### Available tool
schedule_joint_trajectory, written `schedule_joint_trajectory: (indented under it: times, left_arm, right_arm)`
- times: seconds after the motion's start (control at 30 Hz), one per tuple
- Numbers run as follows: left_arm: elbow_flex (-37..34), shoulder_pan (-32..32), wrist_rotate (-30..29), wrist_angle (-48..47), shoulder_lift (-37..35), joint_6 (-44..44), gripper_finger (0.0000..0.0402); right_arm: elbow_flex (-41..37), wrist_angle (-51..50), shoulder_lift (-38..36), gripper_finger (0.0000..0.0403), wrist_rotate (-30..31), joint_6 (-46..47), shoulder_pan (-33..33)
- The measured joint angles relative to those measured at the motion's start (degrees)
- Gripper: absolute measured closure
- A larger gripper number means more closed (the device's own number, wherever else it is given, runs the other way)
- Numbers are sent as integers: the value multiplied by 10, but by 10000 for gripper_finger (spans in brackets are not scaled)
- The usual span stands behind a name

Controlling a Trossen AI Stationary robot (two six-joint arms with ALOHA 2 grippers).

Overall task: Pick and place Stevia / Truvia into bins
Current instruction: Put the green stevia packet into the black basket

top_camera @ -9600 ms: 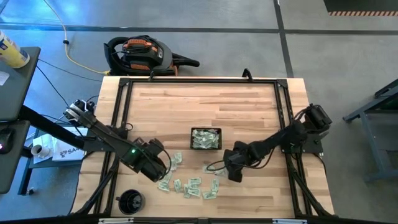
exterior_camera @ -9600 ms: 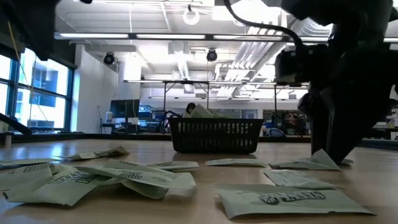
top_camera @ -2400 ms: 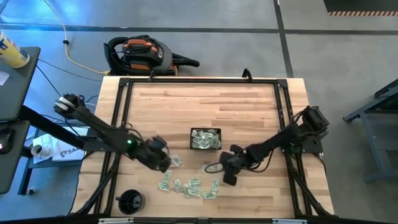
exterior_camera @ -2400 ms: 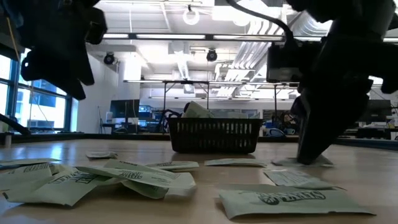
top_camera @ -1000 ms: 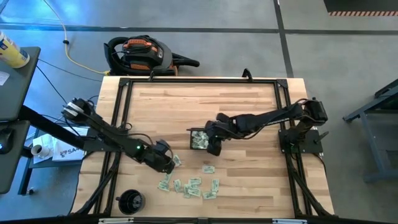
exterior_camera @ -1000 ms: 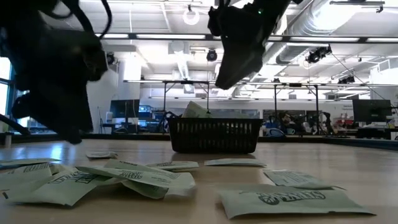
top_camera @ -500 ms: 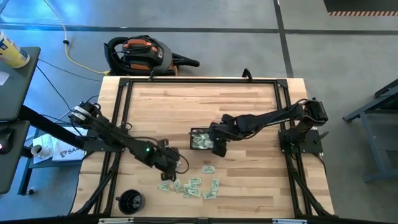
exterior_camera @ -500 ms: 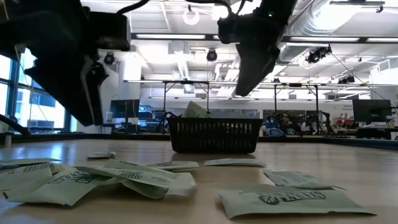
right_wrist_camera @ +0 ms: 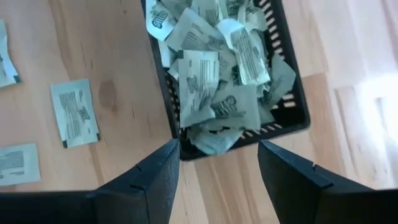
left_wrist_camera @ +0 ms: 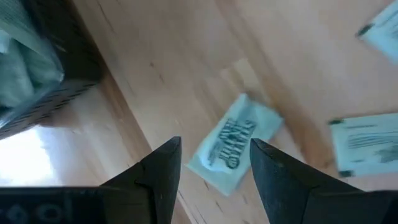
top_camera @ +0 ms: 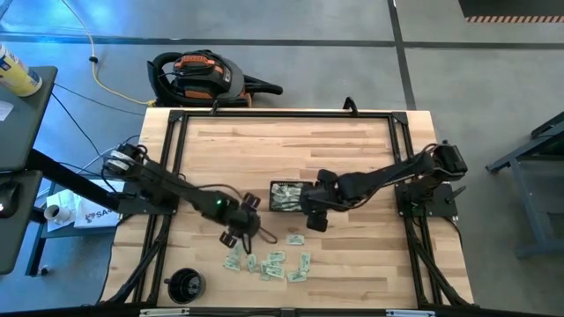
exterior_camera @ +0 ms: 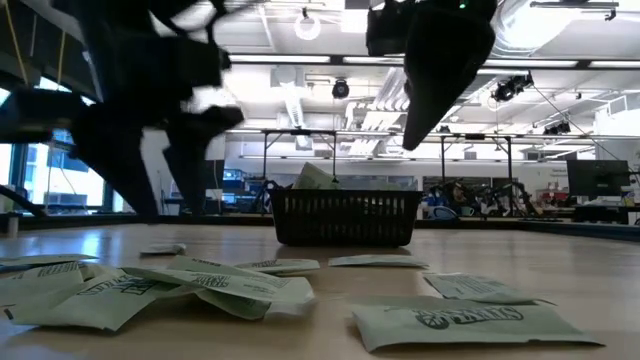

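We're partway thru, by our read. The bin (top_camera: 291, 197), a black mesh tray near the bench's mid-front, is already heaped w/ Stevia sachets (right_wrist_camera: 214, 81), but a cluster of loose sachets (top_camera: 269, 262) lies on the bench toward the front edge, plus one sachet (top_camera: 296, 239) just in front of the tray, so a fair few picks are left. Our right gripper (top_camera: 315, 217) hangs at the tray's right-front corner, jaws apart w/ nothing between them in its wrist view; its drop looks done. Our left gripper (top_camera: 244, 227) sits low just left of the tray, fingers (left_wrist_camera: 163, 171) spread and empty, straddling a single sachet (left_wrist_camera: 234, 151) on the wood; that's prob. the next pick, not yet gripped.
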Motion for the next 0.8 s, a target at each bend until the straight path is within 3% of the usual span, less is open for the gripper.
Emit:
schedule_joint_trajectory:
  times: [0.33, 0.63, 0.8]
  left_arm:
    - [2, 55, 124, -4, 46, 50, 194]
    - [2, 52, 92, -16, 50, 48, 370]
    - [54, 70, 28, -120, 41, -32, 352]
  right_arm:
    - [0, -78, -38, 194, 94, 22, 17]
    - [0, -147, -92, 194, 189, 44, -6]
    - [0, -165, -135, 195, 225, 48, -23]
